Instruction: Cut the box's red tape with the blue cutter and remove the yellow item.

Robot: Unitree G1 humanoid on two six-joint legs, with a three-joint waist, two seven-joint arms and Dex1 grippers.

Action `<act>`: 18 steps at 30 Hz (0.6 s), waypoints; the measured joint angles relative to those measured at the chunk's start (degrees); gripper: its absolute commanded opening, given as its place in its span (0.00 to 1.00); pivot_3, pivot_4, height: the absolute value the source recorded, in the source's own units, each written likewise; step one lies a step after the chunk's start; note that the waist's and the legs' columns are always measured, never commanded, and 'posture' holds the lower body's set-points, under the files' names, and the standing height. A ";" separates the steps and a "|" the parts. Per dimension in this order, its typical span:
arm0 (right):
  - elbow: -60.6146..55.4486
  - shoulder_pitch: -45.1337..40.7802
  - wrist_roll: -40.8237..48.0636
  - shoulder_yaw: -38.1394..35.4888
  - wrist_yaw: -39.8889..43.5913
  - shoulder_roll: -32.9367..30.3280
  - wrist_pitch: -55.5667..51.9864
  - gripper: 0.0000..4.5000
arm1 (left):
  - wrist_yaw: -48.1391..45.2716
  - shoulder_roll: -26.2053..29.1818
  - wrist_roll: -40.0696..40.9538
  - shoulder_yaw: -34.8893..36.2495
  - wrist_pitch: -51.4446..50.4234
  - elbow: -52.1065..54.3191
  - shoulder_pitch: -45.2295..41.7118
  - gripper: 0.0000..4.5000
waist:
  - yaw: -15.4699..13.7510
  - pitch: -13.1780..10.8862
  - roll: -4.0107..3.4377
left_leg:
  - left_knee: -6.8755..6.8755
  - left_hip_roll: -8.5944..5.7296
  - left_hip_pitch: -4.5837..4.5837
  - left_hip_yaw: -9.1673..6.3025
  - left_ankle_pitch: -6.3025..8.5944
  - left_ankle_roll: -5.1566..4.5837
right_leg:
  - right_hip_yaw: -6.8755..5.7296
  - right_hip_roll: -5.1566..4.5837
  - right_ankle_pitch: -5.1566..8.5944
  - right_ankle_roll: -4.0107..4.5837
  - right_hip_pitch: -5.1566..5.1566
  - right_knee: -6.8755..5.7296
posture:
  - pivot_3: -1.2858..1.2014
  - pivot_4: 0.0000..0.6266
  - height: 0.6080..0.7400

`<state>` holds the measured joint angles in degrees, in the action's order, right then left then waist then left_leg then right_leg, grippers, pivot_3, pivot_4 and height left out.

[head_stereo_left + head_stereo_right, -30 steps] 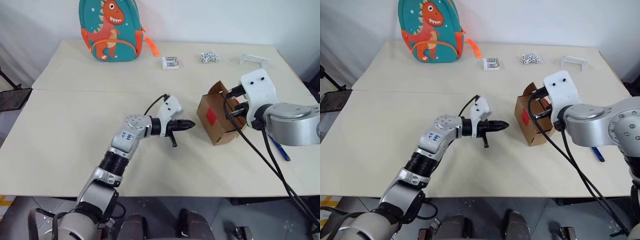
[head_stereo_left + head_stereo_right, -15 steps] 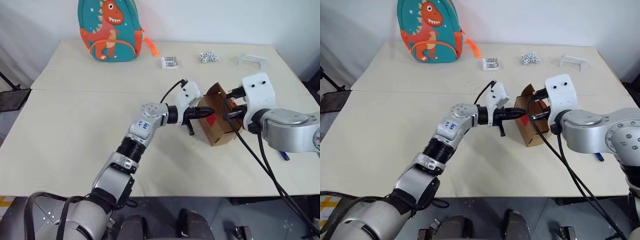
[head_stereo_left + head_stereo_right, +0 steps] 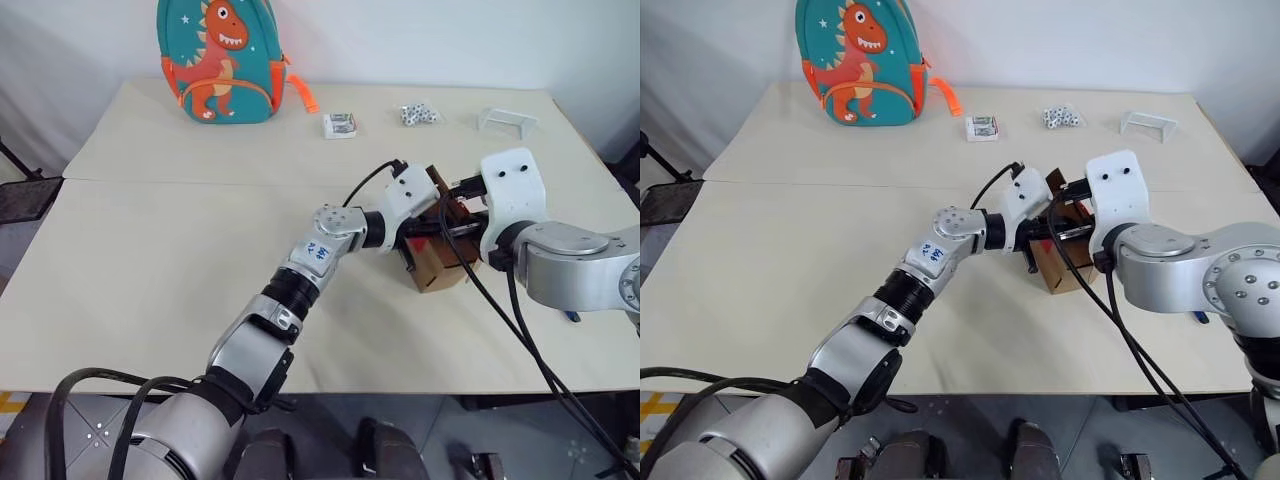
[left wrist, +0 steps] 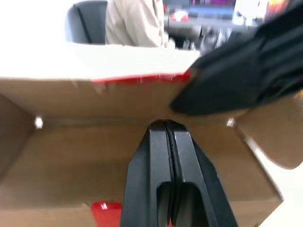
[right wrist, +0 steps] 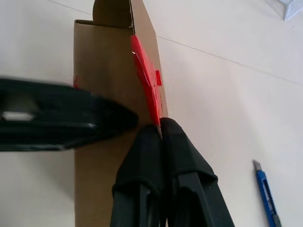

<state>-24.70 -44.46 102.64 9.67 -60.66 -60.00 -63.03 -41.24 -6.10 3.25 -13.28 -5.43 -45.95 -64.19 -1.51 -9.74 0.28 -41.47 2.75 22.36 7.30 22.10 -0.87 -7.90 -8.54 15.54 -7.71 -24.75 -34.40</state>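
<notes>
both grippers are pressed together at the box [image 3: 440, 262]: left gripper [image 4: 166, 128] inside it, right gripper [image 5: 158, 127] pinching a flap with the red tape [image 5: 146, 87]. blue cutter [image 5: 266, 194] lies at four o'clock; i judge the yellow item still to remove.

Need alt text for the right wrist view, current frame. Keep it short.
The right gripper, jaws shut, pinches the edge of a brown cardboard box where torn red tape runs along it. The left gripper reaches across the box face from the side, and the blue cutter lies apart on the pale table.
</notes>
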 measured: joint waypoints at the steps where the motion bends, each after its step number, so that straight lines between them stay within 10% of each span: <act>1: 0.09 0.14 0.11 -0.05 0.00 -0.19 0.24 0.01 | 0.05 -0.01 -0.45 -0.26 0.28 -0.17 -0.35 0.00 | 0.00 0.00 0.00 | 0.00 0.00 0.00 -0.01 0.00 0.00 | 0.00 0.00 0.00 0.00 0.01 0.00 | 0.52 0.24 1.00; 18: 8.94 2.34 -2.71 -5.84 15.64 -7.30 -2.38 0.01 | -0.43 0.29 -1.51 -0.87 -0.08 -0.07 -0.72 0.00 | -0.06 0.00 0.00 | 0.01 0.00 -0.02 0.00 0.00 -0.02 | 0.02 0.00 0.00 0.00 0.04 0.06 | 0.52 0.24 1.00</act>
<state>-15.75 -42.12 99.93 3.83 -45.02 -67.30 -65.41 -41.68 -5.81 1.74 -14.15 -5.51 -46.03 -64.91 -1.57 -9.74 0.27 -41.46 2.75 22.35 7.30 22.11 -0.89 -7.89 -8.55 15.54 -7.71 -24.72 -34.33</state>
